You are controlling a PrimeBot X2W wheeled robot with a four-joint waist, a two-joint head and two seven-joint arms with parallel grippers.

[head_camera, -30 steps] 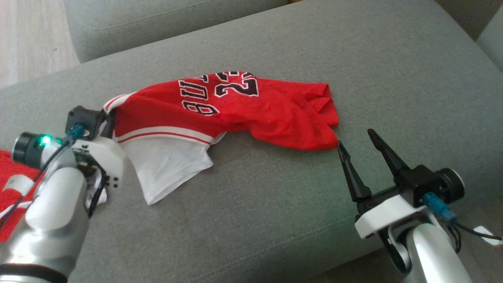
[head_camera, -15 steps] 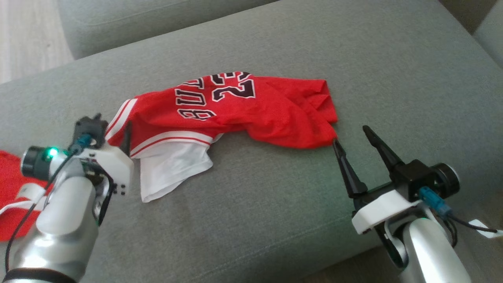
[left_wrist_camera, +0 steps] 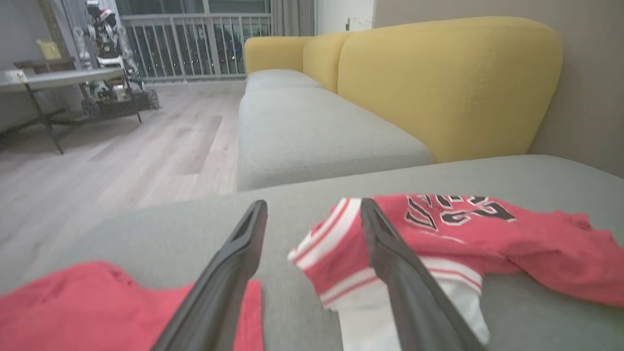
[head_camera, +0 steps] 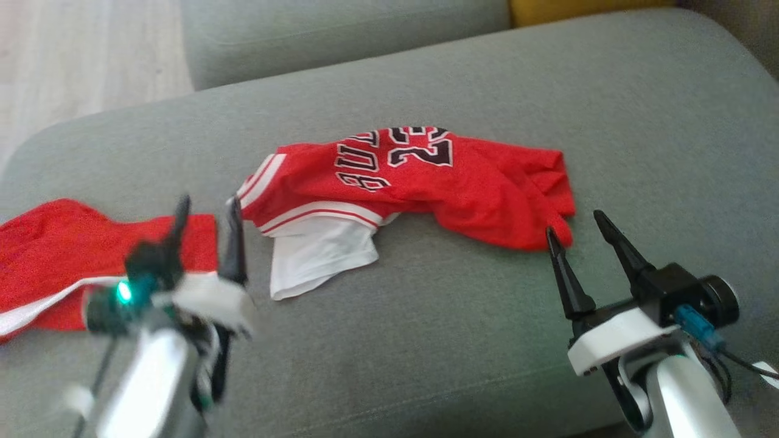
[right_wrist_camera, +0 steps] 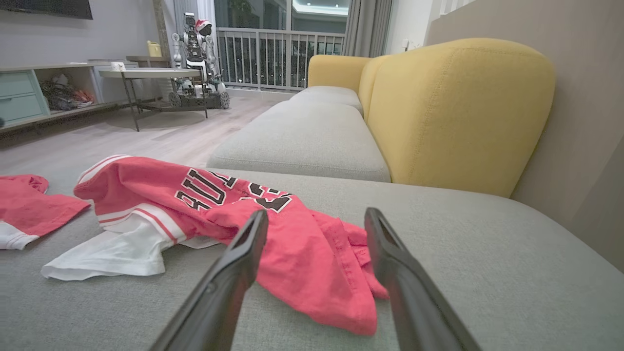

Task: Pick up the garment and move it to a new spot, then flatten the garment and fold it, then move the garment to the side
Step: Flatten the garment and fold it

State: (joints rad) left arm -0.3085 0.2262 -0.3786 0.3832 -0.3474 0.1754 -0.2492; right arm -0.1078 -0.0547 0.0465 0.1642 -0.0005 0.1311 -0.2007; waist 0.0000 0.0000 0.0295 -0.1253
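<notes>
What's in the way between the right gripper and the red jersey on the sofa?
Nothing visible. The right gripper stands open right at the jersey's near end, with no other object between them.

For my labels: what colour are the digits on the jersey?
Black, outlined in white, on the red jersey; clearest in the head view.

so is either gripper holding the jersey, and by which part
Nothing is held: the left gripper and right gripper are both open, and the jersey lies loose.

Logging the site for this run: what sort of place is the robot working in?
Most likely a home living room: the jersey lies on a grey sofa seat with yellow back cushions, beside a wood floor, with a table and a railed window beyond.
</notes>
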